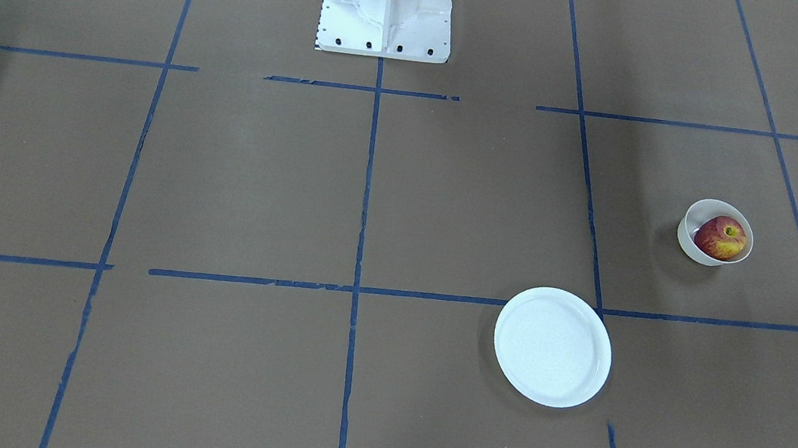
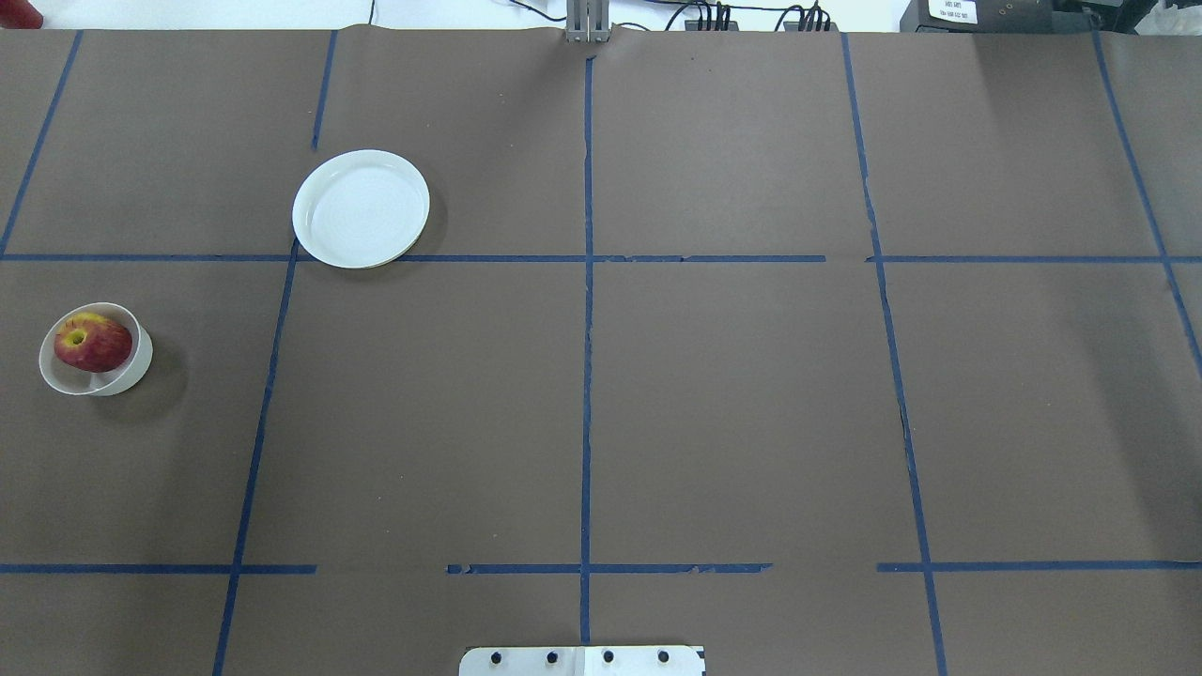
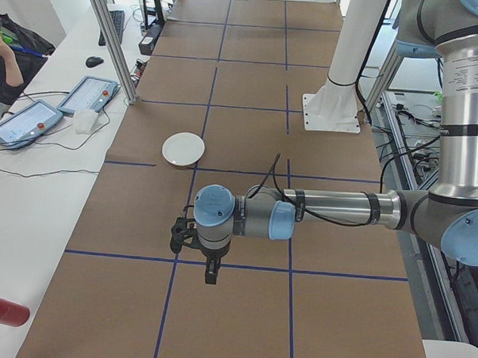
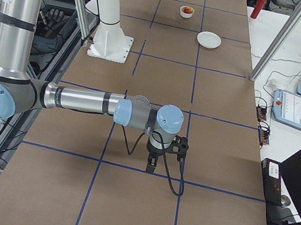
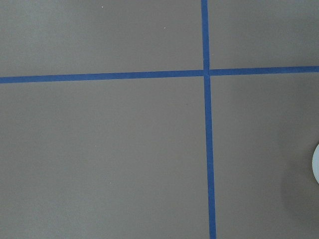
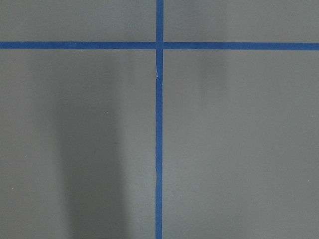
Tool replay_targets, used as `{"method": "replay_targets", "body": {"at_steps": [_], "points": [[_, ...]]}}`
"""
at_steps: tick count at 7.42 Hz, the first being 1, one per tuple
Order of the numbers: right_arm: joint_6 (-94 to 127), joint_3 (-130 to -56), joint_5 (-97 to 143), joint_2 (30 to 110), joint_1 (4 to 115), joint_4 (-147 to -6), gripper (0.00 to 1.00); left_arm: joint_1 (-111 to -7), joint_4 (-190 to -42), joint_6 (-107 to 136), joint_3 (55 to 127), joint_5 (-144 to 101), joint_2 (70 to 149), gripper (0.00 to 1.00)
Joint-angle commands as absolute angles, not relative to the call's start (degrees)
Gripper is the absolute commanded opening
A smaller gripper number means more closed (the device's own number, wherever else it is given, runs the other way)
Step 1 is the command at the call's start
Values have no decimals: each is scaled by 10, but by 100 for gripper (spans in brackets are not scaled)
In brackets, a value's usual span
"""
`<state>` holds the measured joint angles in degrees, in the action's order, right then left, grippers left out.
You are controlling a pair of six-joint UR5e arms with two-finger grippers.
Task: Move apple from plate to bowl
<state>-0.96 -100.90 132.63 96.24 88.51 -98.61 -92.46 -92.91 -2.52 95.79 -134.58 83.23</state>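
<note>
The red and yellow apple [image 1: 720,237] sits inside the small deep white bowl [image 1: 688,240], stem dimple up; both also show in the overhead view, apple [image 2: 92,342] in bowl [image 2: 134,368], at the table's left edge. The flat white plate [image 1: 552,347] lies empty, farther from the robot [image 2: 361,207]. My left gripper [image 3: 210,273] shows only in the exterior left view, hanging above the table; I cannot tell its state. My right gripper [image 4: 150,165] shows only in the exterior right view, far from the bowl [image 4: 186,14]; I cannot tell its state.
The robot's white base [image 1: 388,2] stands at the table's middle edge. Blue tape lines grid the brown table. A side bench with tablets [image 3: 88,95] and a metal post [image 3: 110,39] runs along the far side. A white rim sliver [image 5: 316,164] shows in the left wrist view.
</note>
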Motion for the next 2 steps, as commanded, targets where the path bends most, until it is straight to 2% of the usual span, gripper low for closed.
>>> {"method": "replay_targets", "body": {"at_steps": [1,2], "points": [[-10,-1009,1326,962,885,-986,100,-925,-929,-25,958,-1346,832,100],[-10,-1009,1326,962,885,-986,100,-925,-930,-25,959,-1346,832,100]]}}
